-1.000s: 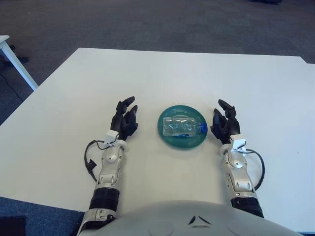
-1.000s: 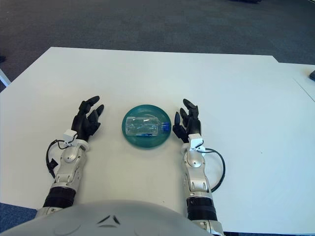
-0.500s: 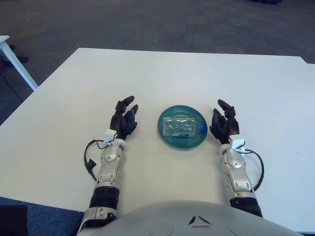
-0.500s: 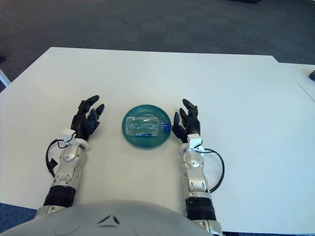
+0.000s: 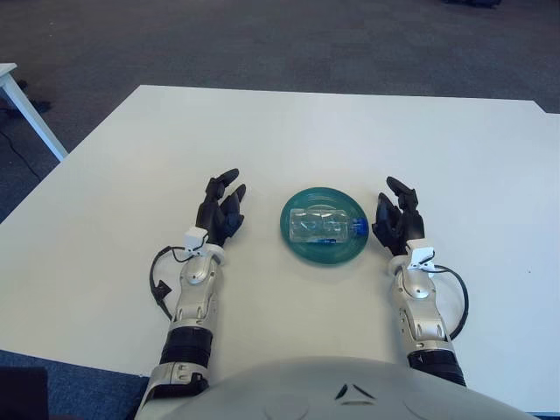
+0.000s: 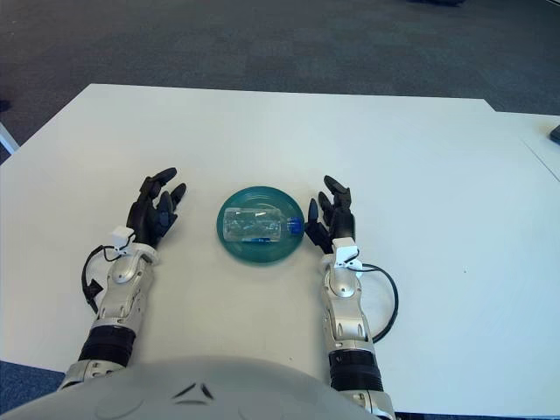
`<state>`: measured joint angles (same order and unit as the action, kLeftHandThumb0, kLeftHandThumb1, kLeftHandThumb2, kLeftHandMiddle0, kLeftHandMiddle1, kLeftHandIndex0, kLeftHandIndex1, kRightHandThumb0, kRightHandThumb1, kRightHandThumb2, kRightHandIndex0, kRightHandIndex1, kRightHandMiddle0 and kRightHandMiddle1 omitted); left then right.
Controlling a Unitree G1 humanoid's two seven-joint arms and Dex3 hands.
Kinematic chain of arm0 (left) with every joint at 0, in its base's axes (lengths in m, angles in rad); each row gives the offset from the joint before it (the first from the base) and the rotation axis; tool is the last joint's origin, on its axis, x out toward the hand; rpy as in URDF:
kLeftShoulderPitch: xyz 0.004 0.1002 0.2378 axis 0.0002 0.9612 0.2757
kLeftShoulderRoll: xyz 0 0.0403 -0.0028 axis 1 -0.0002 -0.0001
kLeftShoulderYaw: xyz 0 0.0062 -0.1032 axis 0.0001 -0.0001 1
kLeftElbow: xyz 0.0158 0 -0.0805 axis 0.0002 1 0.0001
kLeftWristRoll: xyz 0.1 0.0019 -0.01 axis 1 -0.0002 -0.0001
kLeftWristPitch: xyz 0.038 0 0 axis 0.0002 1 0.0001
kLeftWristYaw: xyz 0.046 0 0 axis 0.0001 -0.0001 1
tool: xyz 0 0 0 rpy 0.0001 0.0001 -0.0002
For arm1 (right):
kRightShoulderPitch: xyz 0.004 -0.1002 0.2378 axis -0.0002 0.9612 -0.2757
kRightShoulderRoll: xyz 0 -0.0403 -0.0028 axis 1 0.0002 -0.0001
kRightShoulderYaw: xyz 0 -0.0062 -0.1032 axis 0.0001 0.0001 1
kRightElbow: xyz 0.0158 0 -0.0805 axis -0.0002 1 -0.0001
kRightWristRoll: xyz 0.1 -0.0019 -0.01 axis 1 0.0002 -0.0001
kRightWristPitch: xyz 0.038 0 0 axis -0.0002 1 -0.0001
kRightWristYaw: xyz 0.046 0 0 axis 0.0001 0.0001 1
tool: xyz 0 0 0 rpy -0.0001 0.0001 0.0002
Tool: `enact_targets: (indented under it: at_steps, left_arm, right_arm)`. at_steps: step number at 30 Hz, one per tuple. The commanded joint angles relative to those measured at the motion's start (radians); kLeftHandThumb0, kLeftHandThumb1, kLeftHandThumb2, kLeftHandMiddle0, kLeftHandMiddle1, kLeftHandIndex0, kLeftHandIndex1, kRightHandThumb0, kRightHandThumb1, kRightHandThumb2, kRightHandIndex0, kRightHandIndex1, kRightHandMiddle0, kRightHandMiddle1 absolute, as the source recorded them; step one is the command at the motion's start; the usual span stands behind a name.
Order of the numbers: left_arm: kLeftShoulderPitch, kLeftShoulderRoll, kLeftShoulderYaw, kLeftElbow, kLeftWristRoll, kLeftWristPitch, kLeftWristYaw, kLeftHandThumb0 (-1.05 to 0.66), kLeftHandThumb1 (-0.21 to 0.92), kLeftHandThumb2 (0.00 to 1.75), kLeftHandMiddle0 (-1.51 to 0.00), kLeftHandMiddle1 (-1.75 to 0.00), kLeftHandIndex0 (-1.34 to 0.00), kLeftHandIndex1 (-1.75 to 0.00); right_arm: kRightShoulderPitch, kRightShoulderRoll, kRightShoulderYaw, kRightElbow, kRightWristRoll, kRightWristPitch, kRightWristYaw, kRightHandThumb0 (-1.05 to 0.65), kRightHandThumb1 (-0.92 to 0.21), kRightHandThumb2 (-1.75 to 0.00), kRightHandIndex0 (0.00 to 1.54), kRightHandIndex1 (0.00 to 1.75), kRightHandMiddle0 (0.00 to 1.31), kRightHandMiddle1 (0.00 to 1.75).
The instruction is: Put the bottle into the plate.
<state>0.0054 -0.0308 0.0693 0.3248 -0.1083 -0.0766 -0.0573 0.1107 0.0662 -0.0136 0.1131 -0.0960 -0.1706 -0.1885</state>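
White table: bottle lies crosswise in plate, cap rightward; both hands' fingers apart.

Big white table sitting on dark grey carpet floor. Corner of another white table peeking in at far left edge.

We see a white table whose far edge meets dark carpet. Directly on it, around the middle from front to back and about midway between the left and right edges, sits a teal plate. Our forearms rest on the surface toward the front edge.
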Motion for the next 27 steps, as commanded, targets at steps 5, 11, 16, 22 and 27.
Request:
enact_targets:
  at_steps: [5, 11, 16, 22, 27]
  left_arm:
    - [0.045, 0.005, 0.002, 0.059, 0.004, 0.041, -0.002, -0.68, 0.92, 0.66, -0.66, -0.06, -0.22, -0.82]
    - [0.043, 0.002, 0.006, 0.055, 0.003, 0.043, 0.006, -0.66, 0.92, 0.66, -0.66, -0.06, -0.23, -0.82]
    - [0.043, -0.001, 0.01, 0.054, 0.001, 0.04, 0.008, -0.66, 0.92, 0.65, -0.66, -0.05, -0.23, -0.82]
    - [0.05, -0.002, 0.007, 0.039, 0.022, 0.04, 0.03, -0.67, 0.92, 0.64, -0.65, -0.05, -0.22, -0.82]
    - [0.055, 0.007, -0.008, 0.024, 0.05, 0.062, 0.044, -0.72, 0.92, 0.64, -0.62, -0.03, -0.17, -0.8]
  right_arm:
    - [0.028, 0.007, 0.002, 0.043, -0.003, 0.038, -0.005, -0.65, -0.92, -0.71, 0.43, 0.0, 0.0, 0.68]
    - [0.027, 0.008, 0.003, 0.044, -0.002, 0.042, -0.005, -0.65, -0.92, -0.71, 0.43, 0.0, 0.0, 0.68]
    - [0.027, 0.008, 0.003, 0.044, -0.001, 0.042, -0.005, -0.65, -0.92, -0.71, 0.43, 0.0, 0.0, 0.68]
    - [0.029, 0.009, 0.004, 0.043, -0.002, 0.042, -0.006, -0.64, -0.92, -0.71, 0.44, 0.01, 0.0, 0.67]
    - [0.032, 0.008, 0.006, 0.039, -0.002, 0.051, -0.004, -0.63, -0.92, -0.71, 0.45, 0.01, 0.0, 0.66]
